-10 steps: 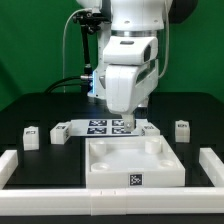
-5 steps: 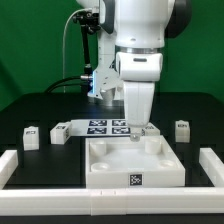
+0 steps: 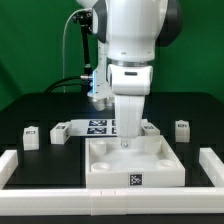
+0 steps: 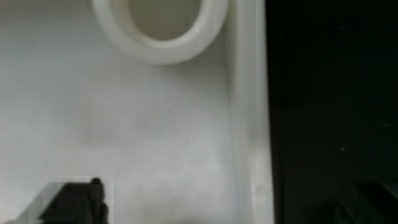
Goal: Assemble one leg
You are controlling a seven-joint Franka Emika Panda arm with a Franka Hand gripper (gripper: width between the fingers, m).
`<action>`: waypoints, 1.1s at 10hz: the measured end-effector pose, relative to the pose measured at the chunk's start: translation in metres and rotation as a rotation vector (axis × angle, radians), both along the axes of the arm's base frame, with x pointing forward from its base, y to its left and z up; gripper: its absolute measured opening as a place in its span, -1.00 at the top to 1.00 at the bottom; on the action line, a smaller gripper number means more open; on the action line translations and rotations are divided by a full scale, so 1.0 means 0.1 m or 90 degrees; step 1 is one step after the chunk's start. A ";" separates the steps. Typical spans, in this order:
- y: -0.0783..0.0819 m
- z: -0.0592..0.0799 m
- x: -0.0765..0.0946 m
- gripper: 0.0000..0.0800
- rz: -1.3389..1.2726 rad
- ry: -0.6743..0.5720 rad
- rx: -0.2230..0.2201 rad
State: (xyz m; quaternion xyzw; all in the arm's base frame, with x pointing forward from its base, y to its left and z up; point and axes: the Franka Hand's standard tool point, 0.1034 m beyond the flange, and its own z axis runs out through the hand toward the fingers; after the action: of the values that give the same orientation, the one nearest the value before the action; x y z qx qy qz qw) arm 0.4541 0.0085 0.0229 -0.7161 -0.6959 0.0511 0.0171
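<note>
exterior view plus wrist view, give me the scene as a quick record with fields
gripper: open, empty, low over the tray's far edge
tray: white, lying flat at the table's front
hole: round, in the tray, empty
left leg: loose on the table, at the exterior view's left
right leg: loose on the table, at the exterior view's right
marker board: behind the tray
progress: no leg in the tray
</note>
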 end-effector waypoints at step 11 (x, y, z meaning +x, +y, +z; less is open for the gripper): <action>0.00 -0.07 -0.02 0.85 -0.011 0.006 0.001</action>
State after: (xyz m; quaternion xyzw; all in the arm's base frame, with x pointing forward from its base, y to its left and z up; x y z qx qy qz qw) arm 0.4525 0.0087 0.0164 -0.7219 -0.6896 0.0537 0.0218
